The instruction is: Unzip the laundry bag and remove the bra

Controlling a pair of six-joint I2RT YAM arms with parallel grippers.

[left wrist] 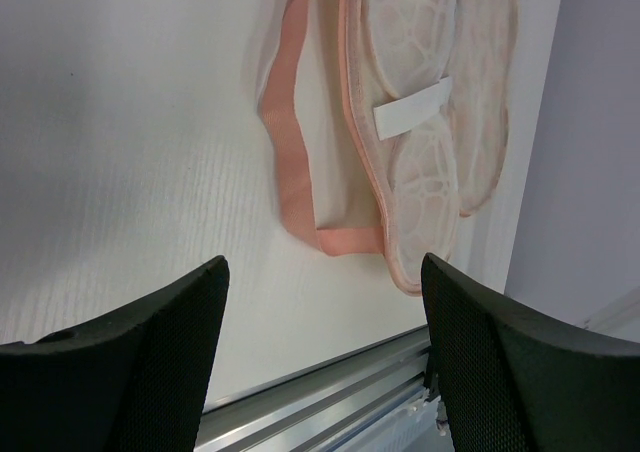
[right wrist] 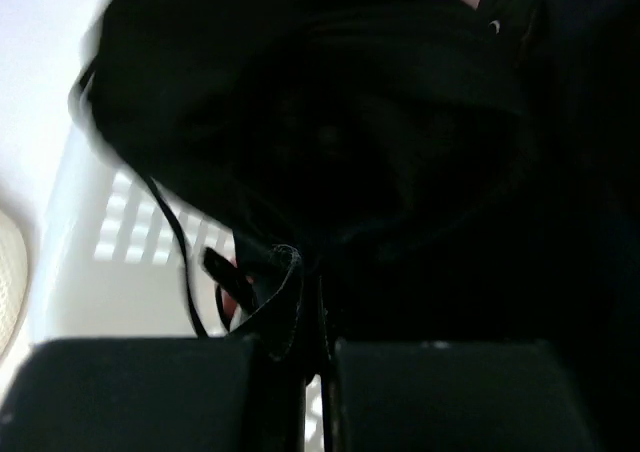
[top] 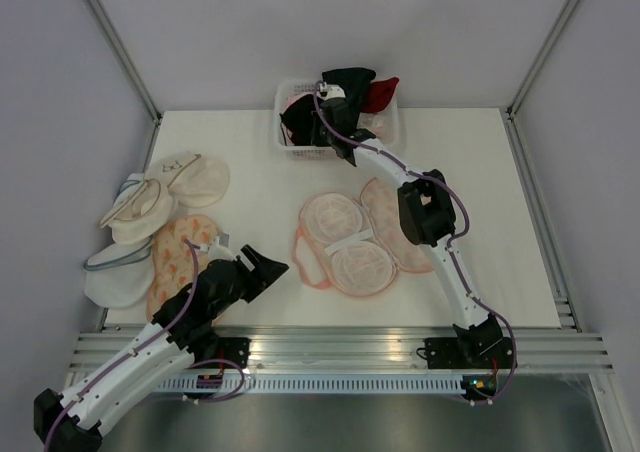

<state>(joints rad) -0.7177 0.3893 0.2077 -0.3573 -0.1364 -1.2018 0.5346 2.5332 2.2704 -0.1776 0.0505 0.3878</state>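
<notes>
My left gripper (left wrist: 322,272) hangs released above the near edge of the table (top: 250,182), its jaws wide apart. Just beyond it the laundry bag (top: 345,240) lies unzipped on the table, spread open with its two pale halves showing. At the far edge my right gripper (right wrist: 310,317) is clenched on the black bra (right wrist: 300,122) over the white basket (top: 288,144). The basket also holds a red garment (top: 381,94).

Left arm (top: 118,374), right arm (top: 455,277): white links, black joint housings, purple cables (top: 465,217); jaws matte black, finely textured.
</notes>
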